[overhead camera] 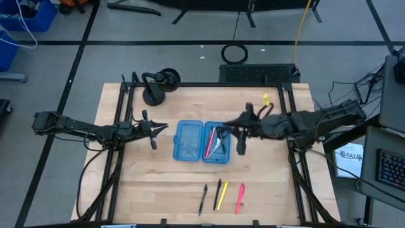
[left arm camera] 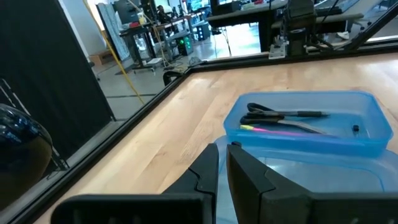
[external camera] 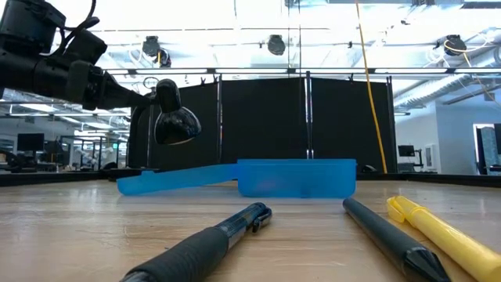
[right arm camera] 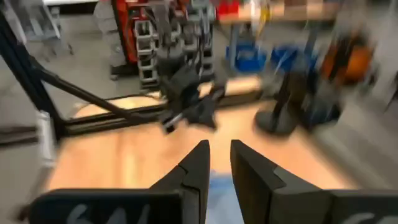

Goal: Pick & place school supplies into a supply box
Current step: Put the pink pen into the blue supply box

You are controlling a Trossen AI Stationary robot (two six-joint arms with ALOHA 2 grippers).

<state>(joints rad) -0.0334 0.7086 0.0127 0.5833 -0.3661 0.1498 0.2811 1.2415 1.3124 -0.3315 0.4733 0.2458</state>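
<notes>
Four pens (overhead camera: 221, 196) lie near the table's (overhead camera: 158, 183) front edge.

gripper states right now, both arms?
Left end effector: nearly closed, holding nothing, beside the supply box.
Right end effector: narrow gap between fingers, holding nothing, over the box.

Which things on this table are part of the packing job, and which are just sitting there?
Part of the job:
- blue pencil case, open
- scissors and pink pen, already inside the case
- black pen, dark pen, yellow pen and pink marker, loose at the table's near edge

Just lying about:
- black desk lamp
</notes>
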